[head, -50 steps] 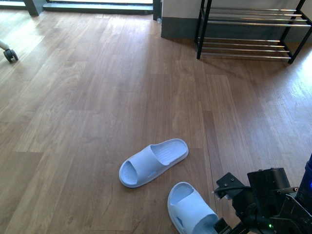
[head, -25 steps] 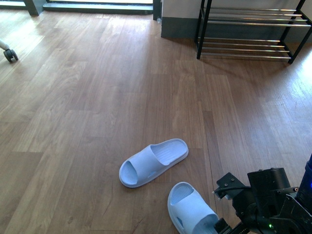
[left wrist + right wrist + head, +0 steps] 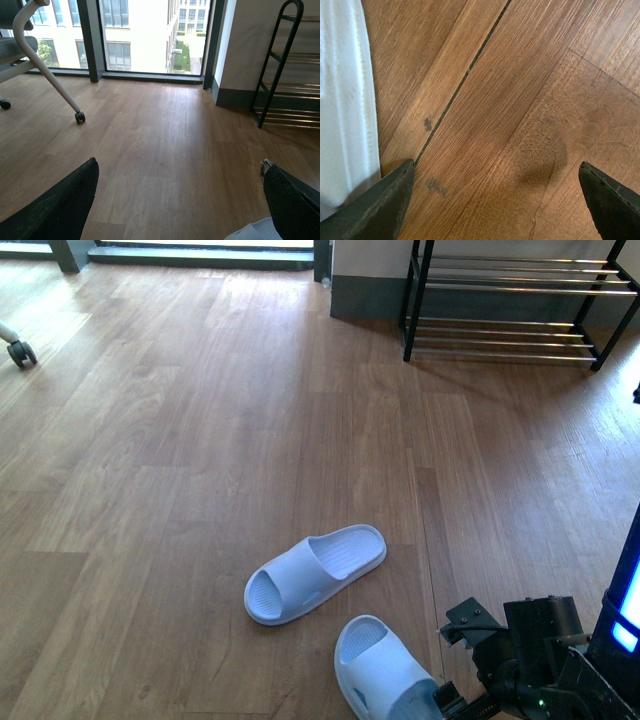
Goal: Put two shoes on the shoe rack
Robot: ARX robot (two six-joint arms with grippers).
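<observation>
The two shoes are pale blue slide sandals on the wooden floor. One shoe [image 3: 315, 573] lies on its own mid-floor. The other shoe [image 3: 385, 675] lies at the near edge, right beside my right arm [image 3: 520, 660]. My right gripper [image 3: 496, 165] hangs open over bare floorboards, with that shoe's white edge [image 3: 345, 100] next to one finger. My left gripper [image 3: 179, 164] is open and empty, held low above the floor, with a corner of a shoe [image 3: 252, 231] by one finger. The shoe rack [image 3: 510, 300] stands at the far right against the wall, and its shelves that show are bare.
An office chair's leg and castor [image 3: 79, 116] stand at the far left, also seen as a castor [image 3: 20, 350]. Floor-to-ceiling windows [image 3: 140, 35] line the far wall. A blue-lit part [image 3: 625, 590] shows at the right edge.
The nearer shoe has shifted slightly left. My right arm has dropped a little lower in the frame. A blue-lit part has come into view at the right edge.
</observation>
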